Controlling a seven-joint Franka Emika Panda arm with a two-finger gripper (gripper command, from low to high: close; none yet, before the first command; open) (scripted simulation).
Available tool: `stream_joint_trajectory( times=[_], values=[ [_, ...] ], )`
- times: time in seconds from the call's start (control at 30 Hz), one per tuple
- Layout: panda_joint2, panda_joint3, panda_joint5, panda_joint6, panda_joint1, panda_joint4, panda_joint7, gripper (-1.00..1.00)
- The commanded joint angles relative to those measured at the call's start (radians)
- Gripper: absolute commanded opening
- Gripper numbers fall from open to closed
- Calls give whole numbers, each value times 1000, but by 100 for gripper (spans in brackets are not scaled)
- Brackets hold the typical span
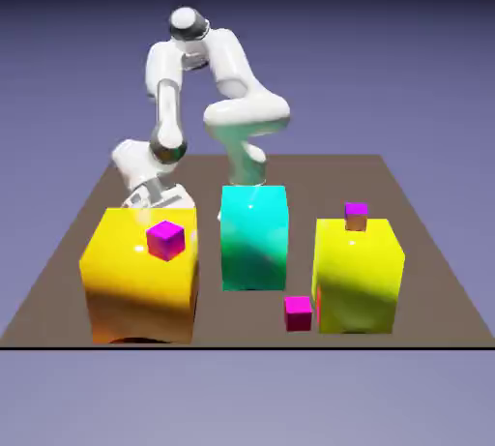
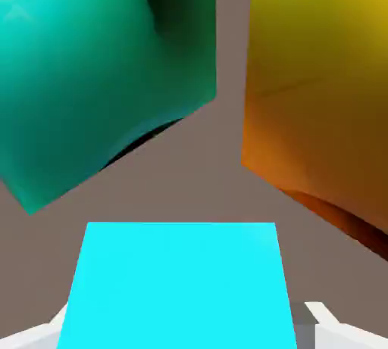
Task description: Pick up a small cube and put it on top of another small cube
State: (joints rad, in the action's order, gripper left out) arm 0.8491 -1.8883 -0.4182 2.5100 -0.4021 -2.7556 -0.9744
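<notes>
In the hand view the small cube (image 2: 178, 287), bright cyan-blue, fills the bottom between my two grey fingertips (image 2: 322, 323). My gripper (image 2: 180, 332) is shut on it. In the exterior view the arm (image 1: 162, 134) reaches down behind the left yellow-orange block (image 1: 140, 275), which hides both the fingers and the blue cube. The other small cube (image 1: 298, 312), pinkish-magenta, rests on the table in front, between the tall teal block (image 1: 254, 236) and the right yellow block (image 1: 358, 275).
A larger magenta cube (image 1: 165, 239) sits on the left yellow-orange block. A purplish cube, brownish in its lower part (image 1: 356, 216), tops the right yellow block. In the hand view the teal block (image 2: 98, 67) and the yellow-orange block (image 2: 322, 82) flank a strip of brown table (image 2: 204, 173).
</notes>
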Motion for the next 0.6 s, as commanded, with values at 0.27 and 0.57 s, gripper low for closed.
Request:
stream_joint_trajectory(
  times=[0.27, 0.57],
  values=[
    [-118, 310, 235, -135, -127, 326, -31, -100],
    [-205, 433, 466, -146, -429, 444, -140, -100]
  ],
)
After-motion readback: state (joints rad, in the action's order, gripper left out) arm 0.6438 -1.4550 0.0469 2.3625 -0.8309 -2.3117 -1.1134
